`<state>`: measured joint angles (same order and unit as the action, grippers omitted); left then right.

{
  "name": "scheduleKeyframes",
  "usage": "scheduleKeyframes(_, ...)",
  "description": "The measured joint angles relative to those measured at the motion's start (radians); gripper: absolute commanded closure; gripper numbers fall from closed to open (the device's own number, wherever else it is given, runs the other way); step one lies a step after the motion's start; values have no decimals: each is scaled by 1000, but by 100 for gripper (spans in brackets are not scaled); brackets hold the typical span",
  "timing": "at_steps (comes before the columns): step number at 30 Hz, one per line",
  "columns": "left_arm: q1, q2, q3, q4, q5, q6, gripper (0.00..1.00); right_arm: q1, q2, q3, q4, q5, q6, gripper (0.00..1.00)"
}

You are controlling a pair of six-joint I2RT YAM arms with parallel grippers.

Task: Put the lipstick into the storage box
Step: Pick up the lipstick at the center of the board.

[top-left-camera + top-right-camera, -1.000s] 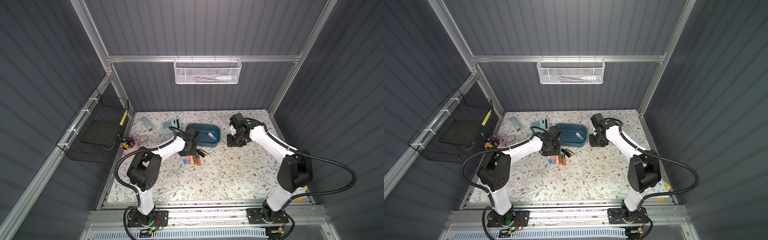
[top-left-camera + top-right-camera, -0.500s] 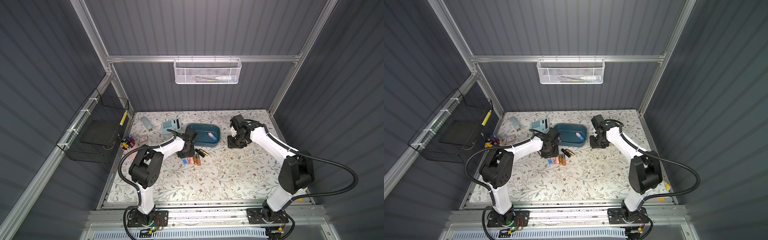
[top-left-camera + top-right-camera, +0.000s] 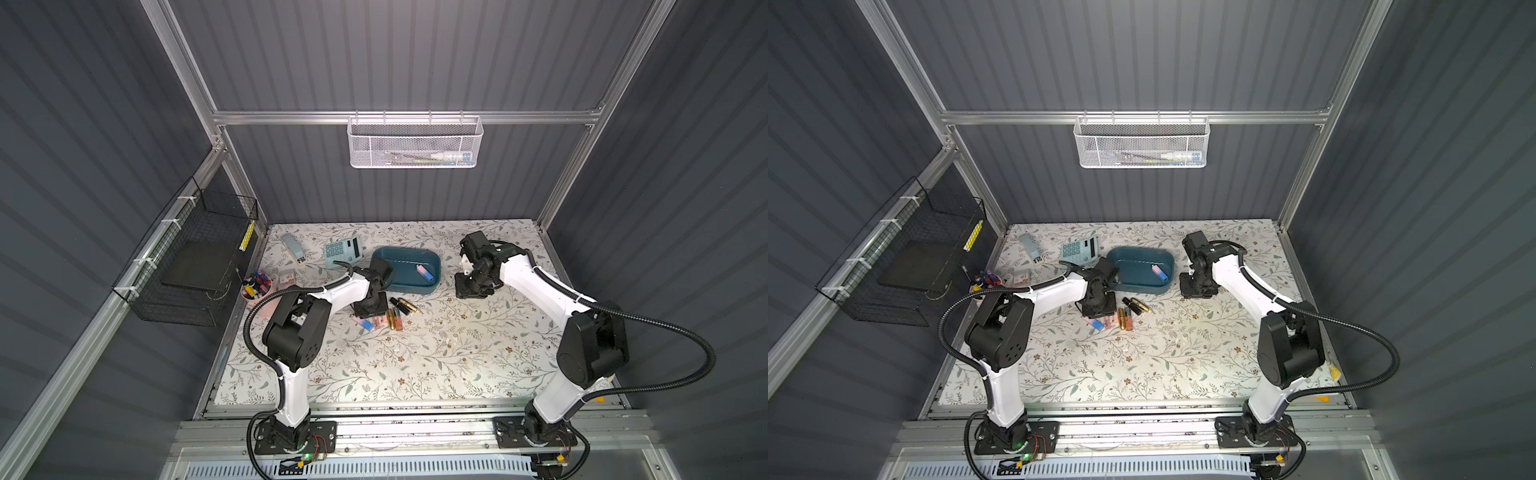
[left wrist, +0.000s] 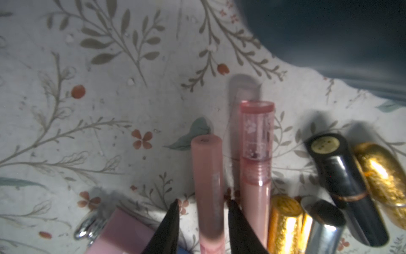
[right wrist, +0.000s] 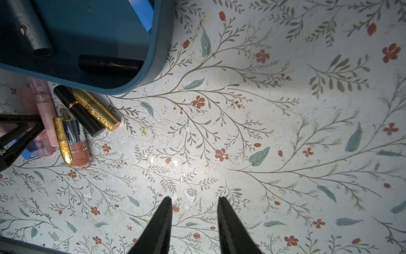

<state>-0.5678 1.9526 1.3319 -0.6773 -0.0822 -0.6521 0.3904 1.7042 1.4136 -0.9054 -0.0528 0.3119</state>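
Lipstick (image 4: 207, 182), slim matte-pink tube, lying flat

Storage box (image 3: 411, 290): shallow dark teal tub with rounded corners, upright at far centre of the mat (image 3: 436, 357). 3 sticks lie flat inside it: pink-and-blue stick (image 3: 424, 272) at the right end, black tube (image 5: 109, 63), grey tube (image 5: 33, 33). 7 more lie flat on the mat, bunched just near its left half, including matte pink tube (image 4: 207, 176), clear pink gloss tube (image 4: 256, 154), gold glitter tube (image 4: 382, 176).
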Motion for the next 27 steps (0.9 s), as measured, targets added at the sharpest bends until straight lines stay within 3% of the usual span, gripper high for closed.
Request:
scheduleKeyframes(13, 0, 2, 4, 0, 10, 3, 91, 0, 0, 0, 0, 0, 0, 63)
scheduleKeyframes(27, 0, -12, 177, -131, 11, 37, 92, 0, 0, 0, 0, 0, 0, 62)
